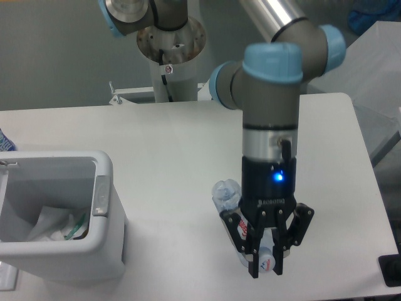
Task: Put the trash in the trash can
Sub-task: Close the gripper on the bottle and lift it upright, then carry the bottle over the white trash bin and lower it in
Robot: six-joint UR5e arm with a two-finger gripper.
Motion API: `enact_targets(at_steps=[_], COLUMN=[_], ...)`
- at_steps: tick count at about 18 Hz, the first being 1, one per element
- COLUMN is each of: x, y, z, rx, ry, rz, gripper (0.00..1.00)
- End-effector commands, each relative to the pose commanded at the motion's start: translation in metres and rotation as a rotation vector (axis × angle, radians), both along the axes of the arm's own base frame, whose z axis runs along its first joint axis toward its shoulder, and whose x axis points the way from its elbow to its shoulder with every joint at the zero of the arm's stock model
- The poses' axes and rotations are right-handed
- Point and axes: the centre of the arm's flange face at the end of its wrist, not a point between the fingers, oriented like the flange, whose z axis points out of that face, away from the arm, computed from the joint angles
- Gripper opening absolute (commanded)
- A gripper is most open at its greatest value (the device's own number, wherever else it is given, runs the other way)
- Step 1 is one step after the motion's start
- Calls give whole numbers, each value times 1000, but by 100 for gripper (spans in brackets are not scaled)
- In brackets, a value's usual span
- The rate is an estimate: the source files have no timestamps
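My gripper (266,262) hangs over the front middle of the table, shut on the crushed clear plastic bottle (226,194). The bottle's upper part sticks out to the left behind the wrist, and its red-white-and-blue label end shows between the fingers (254,260). It looks lifted off the table. The white trash can (106,241) stands at the front left, well left of the gripper. Inside it lies the crumpled white wrapper (57,224) with green marks.
A blue-and-white packet (5,142) peeks in at the left edge behind the can. The arm's base column (170,59) rises at the back. A grey box (360,72) stands past the table's right side, and a dark object (390,269) sits at the front right corner.
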Motion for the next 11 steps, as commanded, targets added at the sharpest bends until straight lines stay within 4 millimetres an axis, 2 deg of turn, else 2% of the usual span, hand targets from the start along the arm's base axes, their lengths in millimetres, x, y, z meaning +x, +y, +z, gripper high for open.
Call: enact_targets(at_steps=[1,4,7,9,11], x=[15,65,94,122,152], y=[8,14,19,26,40], z=[2,32,46,55,54], rx=[5,30,45,59,64], ry=[-2,27,41,40,11], rz=[-29,-84,-119,-153,-186], gripper=[36,36,36,36,36])
